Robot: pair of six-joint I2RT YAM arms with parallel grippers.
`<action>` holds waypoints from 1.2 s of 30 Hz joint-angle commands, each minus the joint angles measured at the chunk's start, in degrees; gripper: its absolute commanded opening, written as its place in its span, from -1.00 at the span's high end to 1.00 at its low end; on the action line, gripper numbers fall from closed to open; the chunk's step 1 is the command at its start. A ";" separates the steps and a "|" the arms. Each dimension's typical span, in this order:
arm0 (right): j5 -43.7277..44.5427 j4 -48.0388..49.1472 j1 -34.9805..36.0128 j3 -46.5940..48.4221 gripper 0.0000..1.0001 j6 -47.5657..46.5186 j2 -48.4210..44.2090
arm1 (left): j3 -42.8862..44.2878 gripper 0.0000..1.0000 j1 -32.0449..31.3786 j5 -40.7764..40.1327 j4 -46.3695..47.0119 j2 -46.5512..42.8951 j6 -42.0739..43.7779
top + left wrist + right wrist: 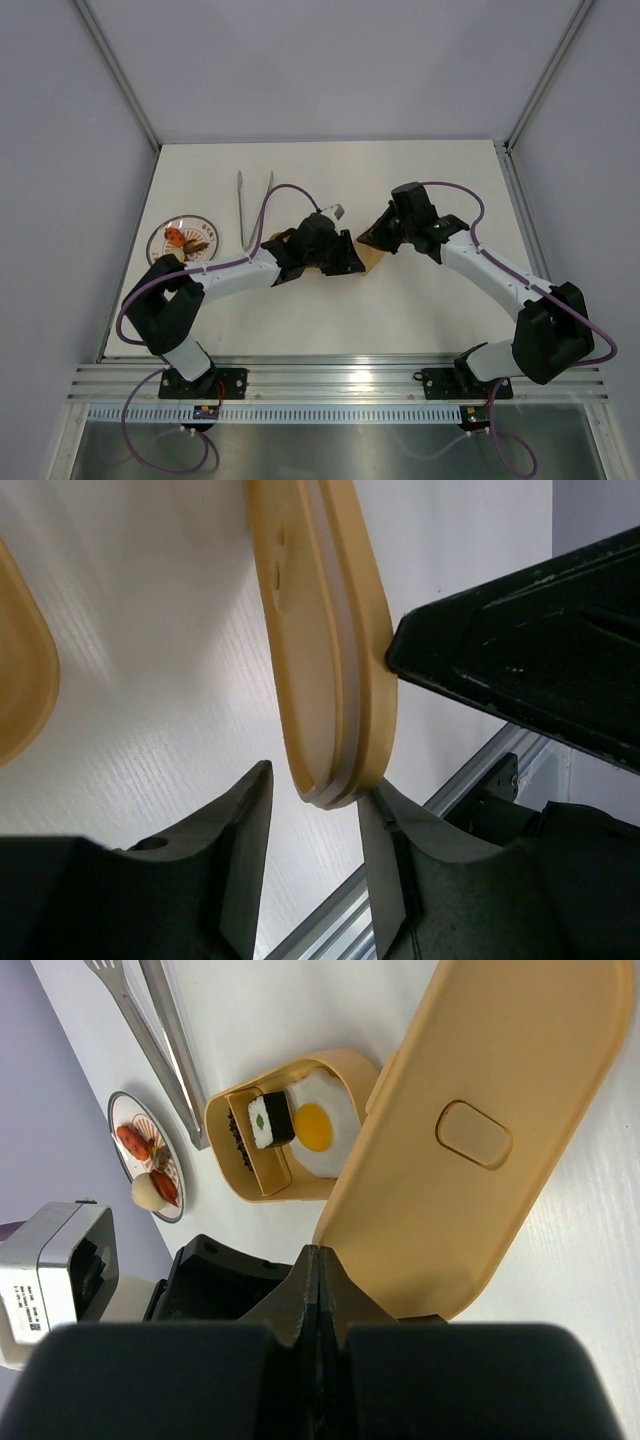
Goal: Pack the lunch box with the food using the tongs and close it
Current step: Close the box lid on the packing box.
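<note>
The yellow lid stands on edge. The left jaws sit either side of its rim, grip unclear, and the right jaws, pressed shut, touch its edge. Nearby, the open lunch box holds an egg and a roll — the tongs lie on the table.

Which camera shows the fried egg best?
The right wrist view: the fried egg lies plainly inside the open lunch box. From the top, the arms hide it. The left wrist view shows the lid, no egg.
</note>
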 commanded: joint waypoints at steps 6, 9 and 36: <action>-0.65 1.76 0.47 -0.14 0.99 1.01 0.22 | 1.58 0.76 -0.22 -4.15 0.54 -1.82 0.72; 0.06 1.05 0.47 0.04 0.81 0.75 0.13 | 1.41 1.00 0.13 -4.77 -1.75 -2.70 1.16; 25.20 -26.28 -3.31 6.90 -0.52 -12.61 -19.21 | 15.56 1.00 19.11 10.96 -41.63 -9.65 25.50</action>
